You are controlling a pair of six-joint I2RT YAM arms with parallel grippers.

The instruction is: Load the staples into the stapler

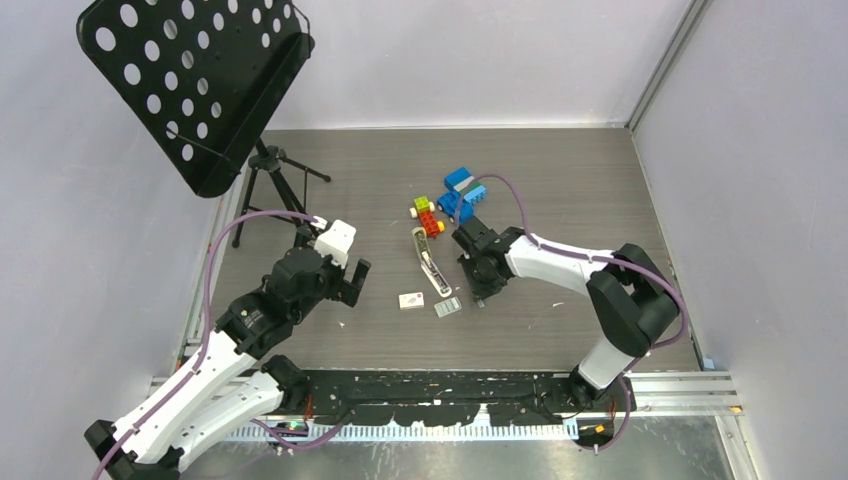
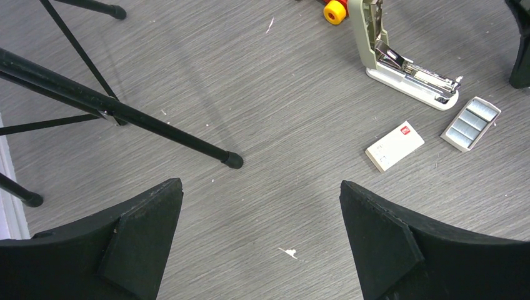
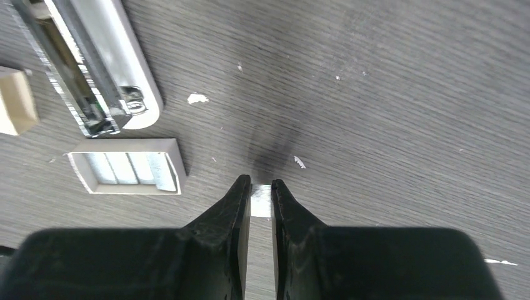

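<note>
- Your right gripper (image 3: 261, 187) has its fingers drawn almost together, pinching the staples (image 3: 261, 202), a thin pale strip that shows between the tips.
- That pinch sits low over the table (image 1: 560, 200), just right of the tray (image 3: 128, 169), which holds more silvery strips. You cannot tell whether the strip touches the table.
- The stapler (image 1: 431, 263) lies hinged open mid-table. Its near end is close to the tray and its far end is by the toy blocks (image 1: 452, 198).
- Your left gripper (image 2: 260, 187) hovers left of the stapler, with its fingers spread wide and nothing between them.
- The small white box (image 2: 394, 145) lies just left of the tray.
- The music stand (image 1: 190, 80) stands at the far left.
</note>
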